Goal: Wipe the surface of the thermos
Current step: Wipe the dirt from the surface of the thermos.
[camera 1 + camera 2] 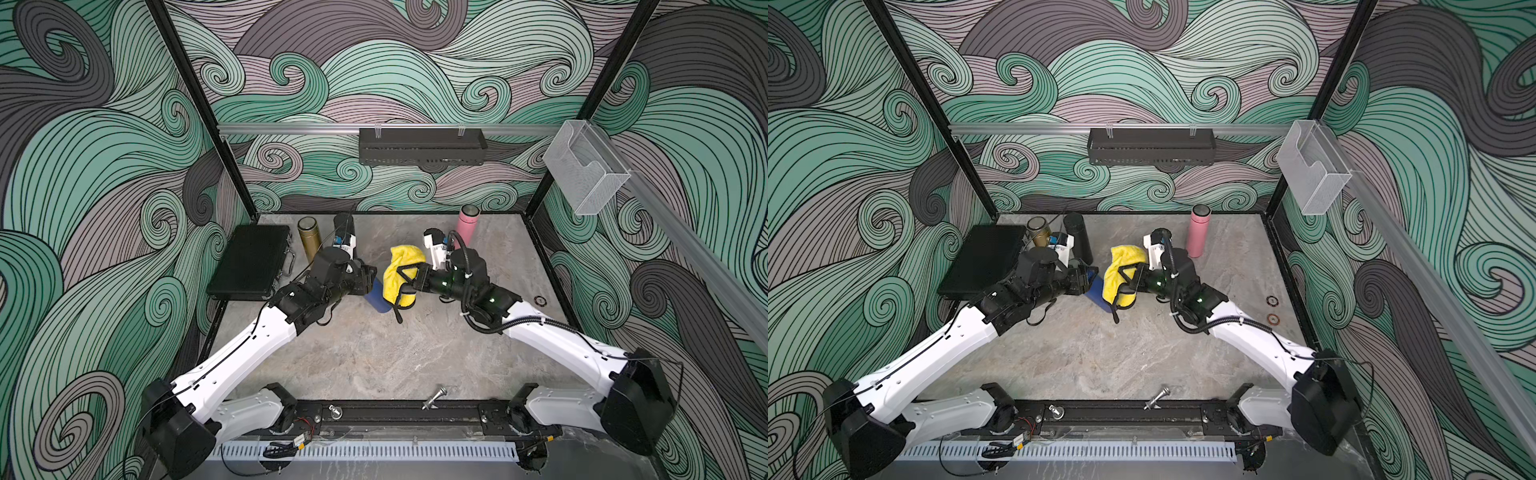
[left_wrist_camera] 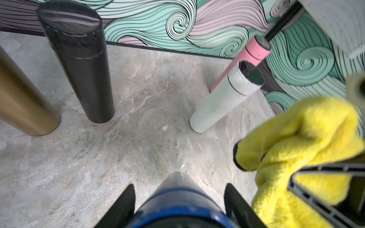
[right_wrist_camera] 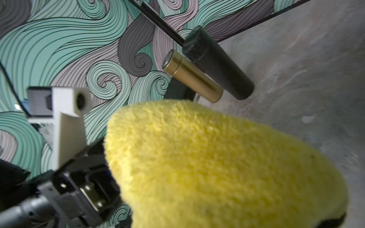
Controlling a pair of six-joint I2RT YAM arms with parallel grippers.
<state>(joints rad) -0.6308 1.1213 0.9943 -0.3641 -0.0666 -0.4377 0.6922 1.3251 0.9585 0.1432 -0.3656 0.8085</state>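
Note:
A dark blue thermos (image 1: pixel 379 302) (image 1: pixel 1098 296) is held tilted above the middle of the table, and my left gripper (image 1: pixel 369 277) (image 1: pixel 1089 276) is shut on it. In the left wrist view the thermos (image 2: pixel 177 199) fills the gap of the left gripper (image 2: pixel 180 186), a black finger on each side. My right gripper (image 1: pixel 409 279) (image 1: pixel 1128 277) is shut on a yellow cloth (image 1: pixel 399 272) (image 1: pixel 1118 270) (image 2: pixel 296 138), which is just to the right of the thermos. The cloth (image 3: pixel 217 158) hides the right jaws in the right wrist view.
A gold thermos (image 1: pixel 308 239), a black thermos (image 1: pixel 345 224) and a pink thermos (image 1: pixel 468 224) stand along the back edge. A white thermos (image 2: pixel 227 98) stands in front of the pink one. A black case (image 1: pixel 249 262) lies at the left. Small rings (image 1: pixel 539 300) lie at the right.

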